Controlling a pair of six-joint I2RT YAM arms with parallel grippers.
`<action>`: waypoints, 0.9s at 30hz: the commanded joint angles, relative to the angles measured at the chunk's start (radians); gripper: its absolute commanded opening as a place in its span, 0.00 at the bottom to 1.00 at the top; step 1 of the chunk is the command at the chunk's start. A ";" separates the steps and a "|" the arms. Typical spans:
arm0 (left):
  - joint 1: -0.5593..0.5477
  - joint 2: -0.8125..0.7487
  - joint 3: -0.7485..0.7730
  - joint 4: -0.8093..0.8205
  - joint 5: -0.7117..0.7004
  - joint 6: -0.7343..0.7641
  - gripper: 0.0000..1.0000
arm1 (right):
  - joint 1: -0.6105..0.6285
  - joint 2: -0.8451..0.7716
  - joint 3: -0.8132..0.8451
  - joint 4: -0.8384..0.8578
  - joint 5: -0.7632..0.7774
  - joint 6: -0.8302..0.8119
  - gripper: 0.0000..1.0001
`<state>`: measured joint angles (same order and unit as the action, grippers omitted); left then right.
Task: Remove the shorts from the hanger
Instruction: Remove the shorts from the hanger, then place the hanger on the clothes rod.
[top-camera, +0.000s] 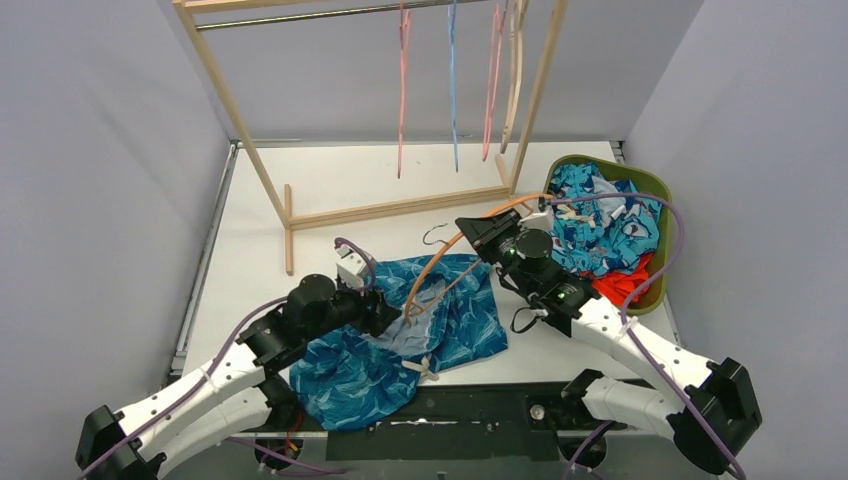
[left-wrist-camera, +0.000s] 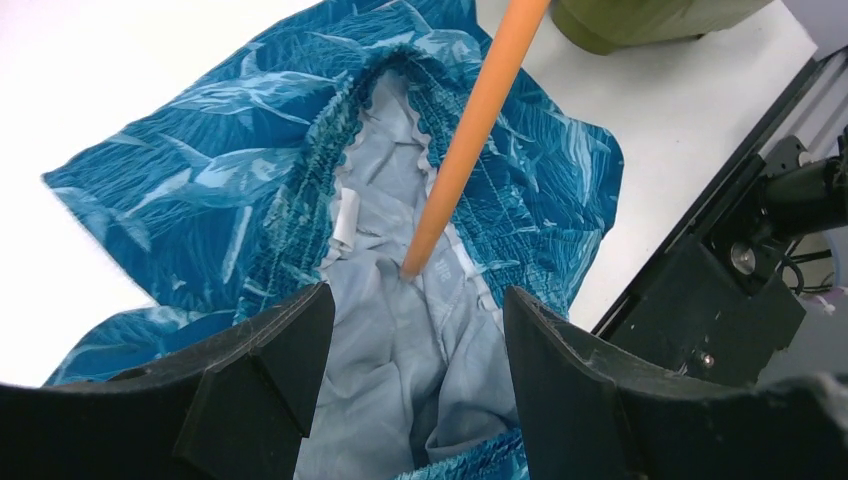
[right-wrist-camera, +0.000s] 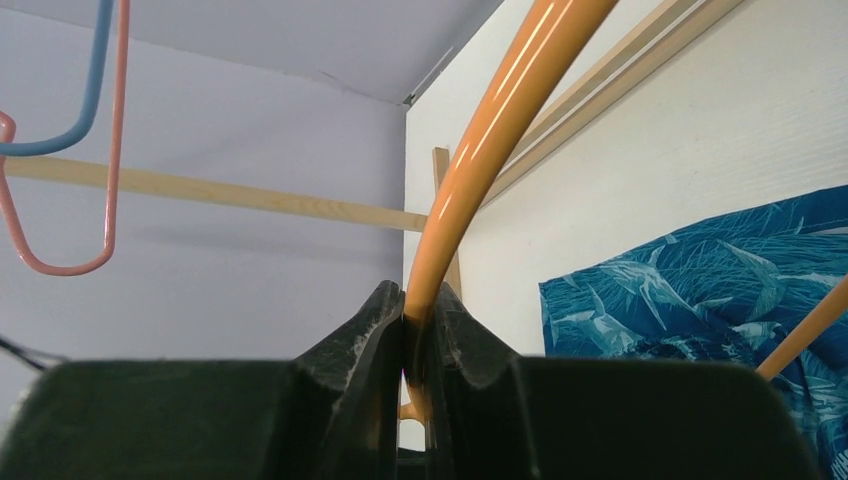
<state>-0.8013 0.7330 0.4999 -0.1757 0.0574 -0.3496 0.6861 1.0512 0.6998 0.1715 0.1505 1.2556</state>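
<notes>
White counter (top-camera: 330, 190), grey walls, wood rack (top-camera: 400, 208) at 12 o'clock w/ bare hangers (top-camera: 403, 90) on it. Mid-counter toward 6 lie the teal leaf-print shorts (top-camera: 470, 310), spread out, waistband open, pale lining up. My right pincer (right-wrist-camera: 415, 300) is pressed together on the orange hanger (top-camera: 437, 255), whose far end dips into the waistband. My left pincer (left-wrist-camera: 415, 295) is spread above the lining, hanger tip btwn its fingers, touching neither. Green basket (top-camera: 655, 185) at 2 o'clock holds other shorts (top-camera: 600, 215).

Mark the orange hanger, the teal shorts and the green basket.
orange hanger (left-wrist-camera: 468, 140), left wrist view, its straight arm
teal shorts (top-camera: 350, 385), top external view, nearest leg
green basket (top-camera: 630, 172), top external view, far rim
</notes>
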 joint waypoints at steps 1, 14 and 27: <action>0.004 0.020 -0.064 0.298 0.083 -0.009 0.62 | -0.016 -0.036 0.064 0.037 -0.040 0.045 0.00; 0.004 0.100 -0.288 0.712 0.108 0.020 0.54 | -0.026 -0.047 0.044 0.084 -0.115 0.137 0.00; 0.004 0.068 -0.297 0.693 0.108 0.034 0.00 | -0.048 0.005 0.015 0.195 -0.231 0.209 0.02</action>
<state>-0.8062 0.8280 0.1856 0.4786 0.1928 -0.3084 0.6376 1.0622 0.7013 0.2462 -0.0307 1.4235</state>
